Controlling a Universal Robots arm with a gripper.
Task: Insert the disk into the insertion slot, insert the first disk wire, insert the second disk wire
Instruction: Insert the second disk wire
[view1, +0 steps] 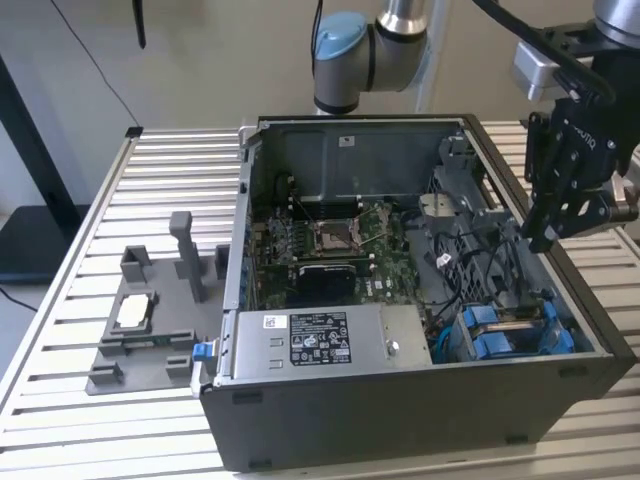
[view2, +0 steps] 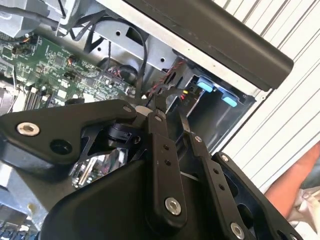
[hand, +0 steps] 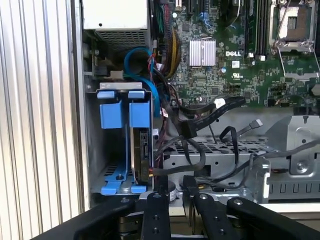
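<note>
Pincer (view1: 539, 238) above cables (view1: 468, 272), disk (hand: 142, 150) — in insertion slot (hand: 93, 150)

A grey fixture (view1: 140, 345) is seen on the slatted table (view1: 170, 170), beside the open computer case (view1: 400, 420); a green board (view1: 385, 262) is mounted inside.

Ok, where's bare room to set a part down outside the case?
Bare slatted table beyond the grey fixture, on the exterior view's left, and the strip in front of it. Crowded: cables beside the insertion slot.
</note>
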